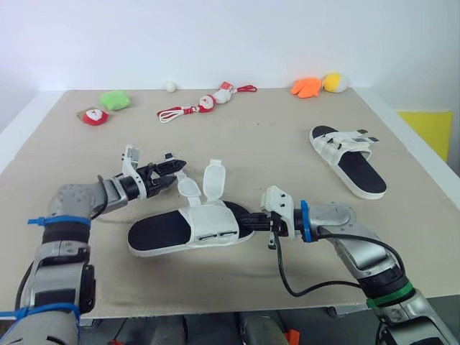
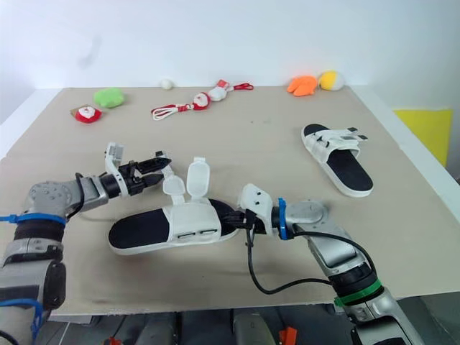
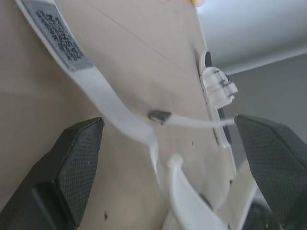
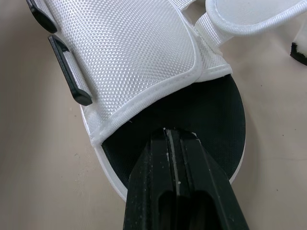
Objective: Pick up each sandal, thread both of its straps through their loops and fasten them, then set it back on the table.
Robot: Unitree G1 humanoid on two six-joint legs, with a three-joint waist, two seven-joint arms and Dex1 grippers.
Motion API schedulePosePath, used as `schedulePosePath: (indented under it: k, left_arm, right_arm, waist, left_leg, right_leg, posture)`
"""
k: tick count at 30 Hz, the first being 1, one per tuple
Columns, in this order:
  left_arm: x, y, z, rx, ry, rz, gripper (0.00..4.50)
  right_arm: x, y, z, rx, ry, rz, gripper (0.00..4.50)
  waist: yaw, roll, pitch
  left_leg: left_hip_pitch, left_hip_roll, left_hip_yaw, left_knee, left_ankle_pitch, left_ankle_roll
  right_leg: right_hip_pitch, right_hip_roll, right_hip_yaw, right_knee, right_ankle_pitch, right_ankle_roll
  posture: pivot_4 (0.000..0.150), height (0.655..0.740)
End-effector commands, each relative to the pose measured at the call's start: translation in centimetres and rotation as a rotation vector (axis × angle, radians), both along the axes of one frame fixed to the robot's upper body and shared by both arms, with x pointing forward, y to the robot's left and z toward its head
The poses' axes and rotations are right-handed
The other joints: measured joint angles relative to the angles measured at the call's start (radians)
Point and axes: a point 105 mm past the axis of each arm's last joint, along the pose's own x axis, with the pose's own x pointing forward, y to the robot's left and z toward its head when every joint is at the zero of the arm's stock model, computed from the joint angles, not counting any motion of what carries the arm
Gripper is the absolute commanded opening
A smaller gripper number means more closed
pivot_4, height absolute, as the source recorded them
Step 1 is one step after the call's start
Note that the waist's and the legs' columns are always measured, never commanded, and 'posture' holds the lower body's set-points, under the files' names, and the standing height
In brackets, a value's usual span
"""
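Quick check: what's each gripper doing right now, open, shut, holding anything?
Left gripper: open, straddling a loose strap of the near sandal.
Right gripper: shut, holding nothing, tips at that sandal's black insole.

The right gripper [image 4: 176, 136] covers part of the near sandal [image 4: 134, 52] at its toe; the far sandal [image 1: 352, 164] is too small to tell its strap fastening.

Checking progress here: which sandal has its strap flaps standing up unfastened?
The nearer sandal: its two white strap flaps stand upright. The farther sandal, at the right, is too small to tell whether its straps are fastened.
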Motion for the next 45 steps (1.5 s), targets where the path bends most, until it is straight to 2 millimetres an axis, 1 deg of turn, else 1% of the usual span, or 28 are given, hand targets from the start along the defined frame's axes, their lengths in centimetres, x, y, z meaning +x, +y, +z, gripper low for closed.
schedulePosePath:
  k: [1, 3, 5, 6, 7, 8, 9, 10, 12, 13, 14, 16, 18, 20, 23, 25, 26, 28, 29, 31, 33, 37, 40, 42, 43, 44, 45]
  left_arm:
    - [0.9, 0.2, 0.8, -0.011, -0.033, 0.022, 4.50]
    - [1.1, -0.2, 0.8, -0.001, -0.044, 0.015, 4.50]
    - [1.3, -0.2, 0.7, 0.027, -0.058, 0.016, 3.93]
    - [1.3, -0.2, 0.6, 0.047, -0.068, 0.013, 3.79]
    - [1.2, -0.3, 0.6, 0.068, -0.085, 0.006, 3.14]
    - [1.2, -0.5, 1.1, 0.101, -0.136, -0.010, 2.71]
    - [1.0, -0.8, 2.3, 0.141, -0.246, -0.033, 2.35]
    - [0.7, -1.2, 3.6, 0.163, -0.340, -0.057, 2.16]
    - [0.1, -1.7, 5.4, 0.241, -0.508, -0.090, 1.29]
    - [-0.4, -2.1, 6.2, 0.292, -0.606, -0.112, 1.00]
    - [-1.2, -2.7, 7.1, 0.318, -0.693, -0.146, 0.52]
    - [-3.5, -4.1, 8.8, 0.391, -0.893, -0.230, 0.07]
    - [-5.7, -4.9, 9.9, 0.451, -1.077, -0.291, 0.07]
    - [-7.5, -5.3, 9.7, 0.582, -1.252, -0.355, 0.07]
    - [-9.3, -5.7, 7.9, 0.848, -1.511, -0.459, 0.07]
    - [-10.7, -6.1, 6.6, 1.017, -1.750, -0.543, 0.07]
    - [-11.6, -6.3, 5.8, 1.089, -1.896, -0.598, 0.07]
    - [-12.7, -6.1, 4.2, 1.176, -2.127, -0.682, 0.07]
    - [-13.0, -6.0, 3.6, 1.192, -2.210, -0.704, 0.07]
    - [-13.3, -5.8, 3.3, 1.190, -2.340, -0.694, 0.07]
    - [-13.5, -5.8, 3.2, 1.176, -2.414, -0.674, 0.07]
    - [-13.8, -5.9, 3.3, 1.135, -2.489, -0.627, 0.07]
    - [-13.4, -5.5, 3.3, 1.141, -2.415, -0.591, 0.07]
    - [-13.2, -5.2, 3.4, 1.124, -2.300, -0.568, 0.45]
    - [-13.1, -5.1, 3.3, 1.123, -2.235, -0.583, 0.79]
    - [-13.2, -4.9, 3.4, 1.109, -2.154, -0.573, 1.39]
    - [-13.5, -4.8, 3.5, 1.098, -2.096, -0.578, 1.75]
  right_arm:
    - [-0.3, -0.2, -1.1, -0.033, 0.039, -0.013, 0.13]
    - [-0.3, -0.2, -1.1, -0.033, 0.036, -0.015, 0.13]
    - [-0.3, -0.2, -1.0, -0.030, 0.036, -0.019, 0.00]
    - [-0.3, -0.2, -1.0, -0.030, 0.035, -0.020, 0.00]
    - [-0.4, -0.2, -1.0, -0.029, 0.034, -0.021, 0.00]
    - [-0.4, -0.2, -1.0, -0.028, 0.034, -0.021, 0.00]
    - [-0.5, -0.2, -1.0, -0.028, 0.032, -0.019, 0.00]
    - [-0.6, -0.1, -1.1, -0.030, 0.032, -0.015, 0.00]
    - [-0.7, -0.1, -1.2, -0.036, 0.034, -0.008, 0.00]
    - [-0.7, -0.1, -1.2, -0.040, 0.034, -0.006, 0.00]
    - [-0.7, -0.2, -1.2, -0.043, 0.034, -0.004, 0.00]
    - [-0.7, -0.2, -1.1, -0.046, 0.036, 0.000, 0.00]
    - [-0.8, -0.2, -1.1, -0.051, 0.038, 0.005, 0.00]
    - [-0.9, -0.2, -1.2, -0.057, 0.042, 0.010, 0.00]
    - [-1.1, -0.2, -1.3, -0.062, 0.047, 0.020, 0.00]
    - [-1.2, -0.1, -1.4, -0.066, 0.051, 0.028, 0.00]
    - [-1.3, -0.1, -1.4, -0.068, 0.051, 0.031, 0.00]
    - [-1.3, 0.0, -1.4, -0.070, 0.050, 0.037, 0.00]
    - [-1.3, 0.1, -1.4, -0.071, 0.049, 0.040, 0.00]
    - [-1.2, 0.1, -1.4, -0.073, 0.047, 0.045, 0.00]
    - [-1.2, 0.2, -1.3, -0.074, 0.046, 0.047, 0.00]
    - [-1.2, 0.1, -1.3, -0.079, 0.043, 0.053, 0.00]
    - [-1.1, 0.1, -1.2, -0.081, 0.039, 0.055, 0.00]
    - [-1.0, 0.0, -1.1, -0.081, 0.036, 0.054, 0.00]
    - [-1.0, 0.0, -1.1, -0.080, 0.035, 0.054, 0.00]
    - [-1.0, 0.0, -1.1, -0.079, 0.034, 0.053, 0.00]
    - [-1.0, 0.0, -1.1, -0.079, 0.034, 0.052, 0.00]
  waist:
    - [-0.001, 0.000, 0.000]
    - [-0.001, 0.000, 0.000]
    - [-0.001, 0.000, 0.000]
    - [-0.001, 0.000, 0.000]
    - [-0.001, 0.000, 0.000]
    - [-0.001, 0.000, 0.000]
    - [-0.001, 0.000, 0.000]
    - [-0.002, 0.000, 0.000]
    - [-0.002, 0.000, 0.000]
    - [-0.002, 0.000, 0.000]
    - [-0.004, 0.000, 0.000]
    - [-0.006, 0.000, 0.000]
    - [-0.004, 0.000, 0.000]
    - [-0.006, 0.000, 0.000]
    - [-0.003, 0.000, 0.000]
    - [-0.003, 0.000, 0.000]
    - [-0.002, 0.000, 0.000]
    - [0.001, 0.000, 0.000]
    - [0.001, 0.000, 0.000]
    - [0.002, 0.000, 0.000]
    - [0.002, 0.000, 0.000]
    - [0.001, 0.000, 0.000]
    - [0.001, 0.000, 0.000]
    - [0.001, 0.000, 0.000]
    - [-0.002, 0.000, 0.000]
    - [-0.003, 0.000, 0.000]
    - [-0.003, 0.000, 0.000]
  left_leg:
    - [0.000, 0.000, 0.000, -0.001, 0.000, 0.000]
    - [0.000, 0.000, 0.000, -0.002, 0.000, 0.000]
    - [0.001, 0.000, 0.000, -0.002, 0.000, 0.000]
    - [0.001, 0.000, 0.000, -0.003, 0.000, 0.000]
    - [0.001, 0.000, 0.000, -0.003, 0.000, 0.000]
    - [0.000, 0.000, 0.000, -0.004, 0.000, 0.000]
    - [0.000, 0.000, 0.000, -0.005, 0.000, 0.000]
    - [0.000, 0.000, 0.000, -0.006, 0.000, 0.000]
    - [0.000, 0.000, 0.000, -0.010, 0.002, -0.004]
    - [0.000, 0.000, 0.000, -0.010, 0.002, -0.004]
    - [0.000, 0.000, 0.000, -0.010, 0.002, -0.004]
    - [0.000, 0.000, 0.000, -0.013, 0.002, -0.005]
    - [0.000, 0.000, 0.001, -0.013, 0.001, -0.006]
    - [0.001, 0.000, 0.001, -0.013, 0.001, -0.006]
    - [0.001, 0.001, 0.002, -0.014, 0.001, -0.006]
    - [0.001, 0.001, 0.003, -0.013, 0.001, -0.006]
    - [0.002, 0.000, 0.003, -0.013, 0.001, -0.006]
    - [0.001, 0.000, 0.004, -0.013, 0.001, -0.006]
    - [0.001, 0.000, 0.005, -0.013, 0.001, -0.006]
    - [0.001, -0.001, 0.006, -0.013, 0.001, -0.006]
    - [0.001, -0.001, 0.006, -0.013, 0.001, -0.006]
    - [0.001, -0.001, 0.006, -0.014, 0.001, -0.006]
    - [0.001, 0.000, 0.006, -0.014, 0.001, -0.005]
    - [0.001, 0.000, 0.006, -0.014, 0.001, -0.005]
    - [0.001, 0.000, 0.006, -0.014, 0.001, -0.005]
    - [0.001, 0.000, 0.006, -0.014, 0.001, -0.005]
    - [0.001, 0.000, 0.006, -0.014, 0.001, -0.005]
  right_leg:
    - [0.000, 0.000, 0.000, 0.000, 0.000, 0.000]
    - [0.000, 0.000, 0.000, 0.000, 0.000, 0.000]
    - [0.000, 0.000, 0.000, 0.000, 0.000, 0.000]
    - [0.000, 0.000, 0.000, -0.001, 0.000, 0.000]
    - [0.000, 0.000, 0.000, -0.001, 0.000, 0.000]
    - [0.000, 0.000, 0.000, -0.003, 0.000, 0.000]
    - [0.000, 0.000, 0.000, -0.004, 0.000, 0.001]
    - [0.000, 0.000, 0.000, -0.005, 0.001, 0.001]
    - [0.000, -0.001, 0.000, -0.006, 0.002, 0.004]
    - [0.000, 0.000, 0.000, -0.006, 0.002, 0.004]
    - [0.000, 0.000, 0.000, -0.006, 0.002, 0.004]
    - [-0.001, -0.001, 0.001, -0.007, 0.002, 0.004]
    - [-0.001, -0.001, 0.001, -0.007, 0.001, 0.003]
    - [-0.001, -0.001, 0.002, -0.008, 0.001, 0.002]
    - [-0.001, -0.001, 0.002, -0.008, -0.002, -0.003]
    - [-0.001, -0.001, 0.003, -0.008, -0.002, -0.003]
    - [-0.001, -0.002, 0.003, -0.009, -0.002, -0.003]
    - [-0.001, -0.003, 0.003, -0.010, -0.002, -0.003]
    - [0.000, -0.004, 0.004, -0.010, -0.002, -0.003]
    - [-0.001, -0.004, 0.005, -0.010, -0.002, -0.003]
    - [-0.001, -0.004, 0.005, -0.010, -0.002, -0.002]
    - [-0.001, -0.004, 0.005, -0.010, -0.002, -0.002]
    - [-0.001, -0.003, 0.005, -0.010, -0.002, -0.001]
    - [-0.001, -0.003, 0.005, -0.010, -0.001, 0.000]
    - [-0.001, -0.003, 0.005, -0.010, -0.001, 0.000]
    - [-0.001, -0.003, 0.005, -0.009, -0.001, 0.000]
    - [-0.001, -0.003, 0.004, -0.009, -0.002, -0.001]
  posture:
    - [0.150, 0.7400]
    - [0.150, 0.7400]
    - [0.150, 0.7400]
    - [0.150, 0.7400]
    - [0.150, 0.7400]
    - [0.150, 0.7400]
    - [0.150, 0.7400]
    - [0.150, 0.7400]
    - [0.150, 0.7400]
    - [0.150, 0.7400]
    - [0.150, 0.7400]
    - [0.150, 0.7400]
    - [0.150, 0.7400]
    - [0.150, 0.7400]
    - [0.150, 0.7400]
    - [0.150, 0.7400]
    - [0.150, 0.7400]
    - [0.150, 0.7400]
    - [0.150, 0.7400]
    - [0.150, 0.7400]
    - [0.150, 0.7400]
    - [0.150, 0.7400]
    - [0.150, 0.7400]
    - [0.150, 0.7400]
    - [0.150, 0.7400]
    - [0.150, 0.7400]
    - [0.150, 0.7400]
